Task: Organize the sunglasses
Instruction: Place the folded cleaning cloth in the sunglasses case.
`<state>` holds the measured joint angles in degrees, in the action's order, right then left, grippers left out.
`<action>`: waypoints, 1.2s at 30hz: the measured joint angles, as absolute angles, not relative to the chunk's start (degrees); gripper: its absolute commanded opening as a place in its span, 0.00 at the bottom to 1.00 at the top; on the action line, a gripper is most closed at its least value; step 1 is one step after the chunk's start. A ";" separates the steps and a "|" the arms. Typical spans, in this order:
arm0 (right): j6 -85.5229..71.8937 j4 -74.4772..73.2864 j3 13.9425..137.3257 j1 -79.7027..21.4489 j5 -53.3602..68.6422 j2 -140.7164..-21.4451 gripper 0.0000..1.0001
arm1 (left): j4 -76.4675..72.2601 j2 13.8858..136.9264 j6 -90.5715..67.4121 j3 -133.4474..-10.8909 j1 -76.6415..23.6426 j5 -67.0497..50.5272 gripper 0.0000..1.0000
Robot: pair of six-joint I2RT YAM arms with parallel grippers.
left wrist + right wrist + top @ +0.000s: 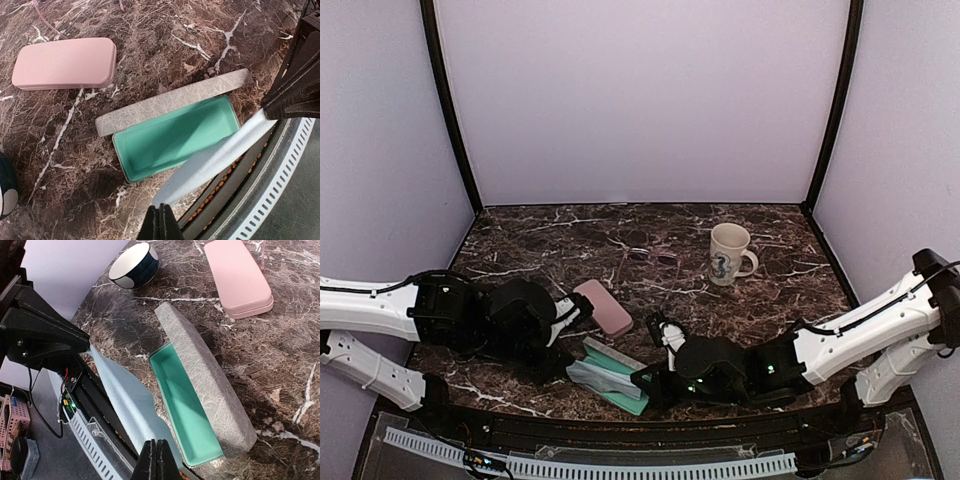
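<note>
The sunglasses (651,258) lie at the back middle of the table, left of a mug, showing dark lenses and a thin pinkish line; I cannot separate the pairs. A light blue cloth (220,155) is stretched between my two grippers along the near table edge. My left gripper (161,211) is shut on one end of it. My right gripper (157,446) is shut on the other end of the cloth (127,395). Just beyond the cloth, an oblong grey case (175,102) lies open, its teal inside (185,405) holding nothing. Both grippers are far from the sunglasses.
A closed pink case (604,307) lies behind the grey case. A white mug (729,254) stands at the back right. A round white and dark blue object (134,259) sits near the left arm. The table's front rail (280,185) runs right under the cloth.
</note>
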<state>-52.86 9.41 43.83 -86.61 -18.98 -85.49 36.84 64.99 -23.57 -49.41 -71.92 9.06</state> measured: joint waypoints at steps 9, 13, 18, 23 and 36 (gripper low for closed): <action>-56.10 -0.89 51.29 -86.61 -20.80 -92.25 0.00 | 35.51 71.46 -21.61 -49.41 -71.90 12.53 0.00; -56.07 -3.38 52.29 -86.63 -20.71 -94.32 0.00 | 34.39 72.75 -20.75 -49.41 -71.90 13.17 0.00; -56.05 -5.91 53.58 -86.65 -20.88 -95.42 0.00 | 32.99 74.15 -19.92 -49.47 -71.90 14.02 0.00; -55.99 -8.49 55.37 -86.76 -22.04 -97.62 0.00 | 31.90 76.64 -19.09 -49.52 -71.90 14.74 0.00; -55.22 -18.96 62.70 -88.25 -27.94 -105.25 0.00 | 28.21 81.23 -18.37 -49.74 -71.85 15.05 0.00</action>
